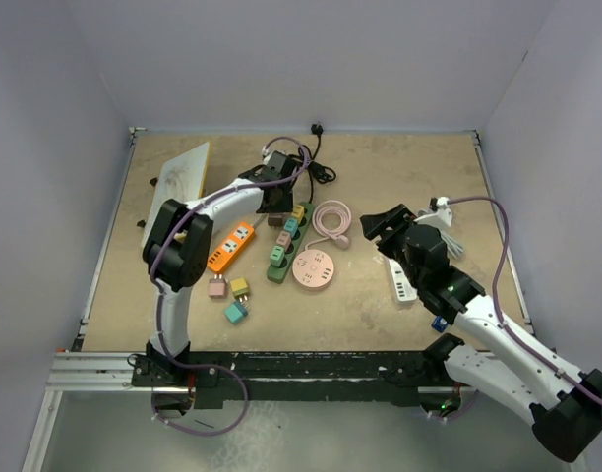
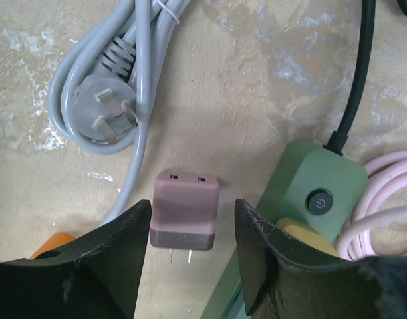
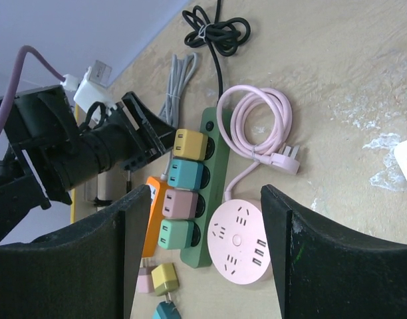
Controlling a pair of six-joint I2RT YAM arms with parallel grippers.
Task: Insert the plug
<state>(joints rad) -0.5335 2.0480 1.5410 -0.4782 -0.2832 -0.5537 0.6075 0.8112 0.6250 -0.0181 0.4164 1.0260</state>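
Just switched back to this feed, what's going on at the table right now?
The left gripper is down at the table, its fingers either side of a mauve adapter plug lying beside the switch end of the green power strip. A gap shows beside the plug, so it is not gripped. The strip carries four adapters. The right gripper hangs open above the table, holding nothing.
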